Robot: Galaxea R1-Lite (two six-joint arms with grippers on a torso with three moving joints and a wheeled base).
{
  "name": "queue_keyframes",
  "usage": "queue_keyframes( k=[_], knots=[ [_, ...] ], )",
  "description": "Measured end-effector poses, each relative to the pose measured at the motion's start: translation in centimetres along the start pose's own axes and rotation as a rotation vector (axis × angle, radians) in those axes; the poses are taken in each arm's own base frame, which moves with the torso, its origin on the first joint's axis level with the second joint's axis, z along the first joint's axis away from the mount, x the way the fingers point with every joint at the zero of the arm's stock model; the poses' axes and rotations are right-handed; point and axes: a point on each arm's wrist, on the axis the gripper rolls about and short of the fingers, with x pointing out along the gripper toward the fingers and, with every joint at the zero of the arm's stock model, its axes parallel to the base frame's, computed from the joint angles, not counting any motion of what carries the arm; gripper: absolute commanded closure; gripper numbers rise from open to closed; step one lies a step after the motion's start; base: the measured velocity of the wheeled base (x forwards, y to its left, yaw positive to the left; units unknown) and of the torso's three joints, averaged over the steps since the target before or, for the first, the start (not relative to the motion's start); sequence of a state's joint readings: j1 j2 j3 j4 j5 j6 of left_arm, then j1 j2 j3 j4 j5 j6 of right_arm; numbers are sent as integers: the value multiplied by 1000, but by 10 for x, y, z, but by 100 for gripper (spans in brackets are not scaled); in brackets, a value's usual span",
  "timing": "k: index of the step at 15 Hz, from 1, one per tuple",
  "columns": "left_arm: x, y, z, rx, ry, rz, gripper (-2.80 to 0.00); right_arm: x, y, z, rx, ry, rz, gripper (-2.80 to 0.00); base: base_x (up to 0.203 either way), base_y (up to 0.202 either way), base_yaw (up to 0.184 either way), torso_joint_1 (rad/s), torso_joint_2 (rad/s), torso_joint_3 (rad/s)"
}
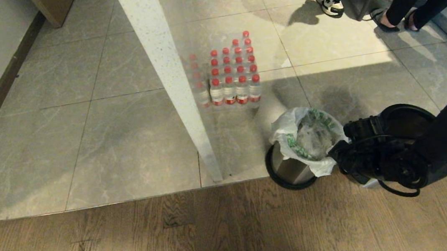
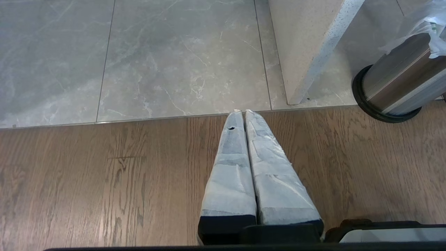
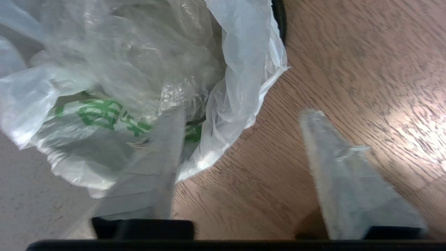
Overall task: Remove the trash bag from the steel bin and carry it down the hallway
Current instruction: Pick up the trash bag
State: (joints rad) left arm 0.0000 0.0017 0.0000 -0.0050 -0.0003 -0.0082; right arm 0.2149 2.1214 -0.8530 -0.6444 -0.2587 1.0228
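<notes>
The right gripper (image 3: 240,118) is spread open at the rim of the steel bin (image 1: 291,170), one finger over the folded-out edge of the trash bag (image 1: 307,139) and one outside it, apparently so that the plastic can be pinched; nothing is gripped yet. The left gripper (image 2: 243,113) is kept closed and empty above the wooden floor (image 1: 136,245). The bin is placed where wood meets grey tile (image 1: 83,150), beside a pale partition (image 1: 167,73) and packed water bottles (image 1: 230,74).

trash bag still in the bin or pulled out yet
Still in. The trash bag lines the steel bin, its edge draped over the rim; the right tool is open beside it, gripping nothing.
</notes>
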Motion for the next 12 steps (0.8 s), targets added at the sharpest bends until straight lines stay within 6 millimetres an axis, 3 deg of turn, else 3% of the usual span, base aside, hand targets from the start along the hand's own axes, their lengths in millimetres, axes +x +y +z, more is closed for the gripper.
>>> queue_keyframes(
  k=[4,5,12],
  knots=[
    [0,0,0,1,0,0,0,9,0,-3,2,-10,9,-280,0,0,0,0,0,0],
    [0,0,0,0,0,0,0,10,0,-4,1,-10,8,0,0,0,0,0,0,0],
    [0,0,0,1,0,0,0,14,-1,-6,-15,-9,11,0,0,0,0,0,0,0]
  ],
)
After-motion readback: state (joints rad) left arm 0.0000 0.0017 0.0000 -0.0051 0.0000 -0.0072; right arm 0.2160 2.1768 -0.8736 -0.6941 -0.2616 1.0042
